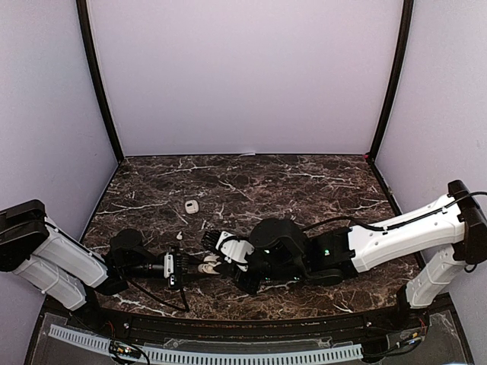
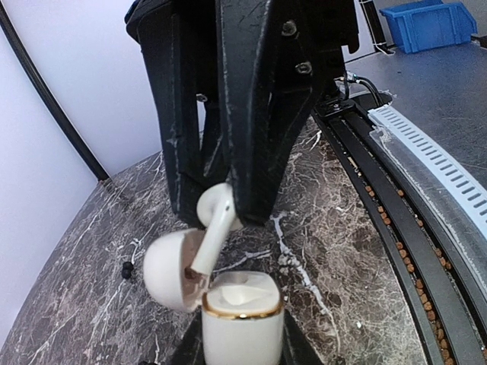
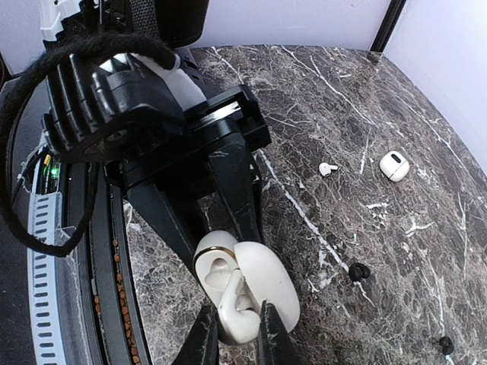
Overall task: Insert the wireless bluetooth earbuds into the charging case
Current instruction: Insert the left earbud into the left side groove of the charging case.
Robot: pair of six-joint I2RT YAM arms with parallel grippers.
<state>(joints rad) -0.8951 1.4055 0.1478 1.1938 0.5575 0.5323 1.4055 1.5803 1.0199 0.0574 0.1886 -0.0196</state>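
Left: left gripper (image 1: 181, 268), jaws clamped tight on the body of the open charging case (image 2: 242, 325), lid swung back, apparently to present its sockets to the other arm. Centre: white earbud (image 2: 215, 219), stem tip inside the case mouth, not yet seated. Right: right gripper (image 3: 234, 334), pinched narrowly on that earbud's head to steer it down. Beyond, on the marble table (image 1: 304, 182): loose earbud (image 3: 328, 169), closed spare case (image 3: 394, 165).

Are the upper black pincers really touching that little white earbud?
Touching. The left wrist view shows the right gripper pinching the small white stemmed earbud, no gap.
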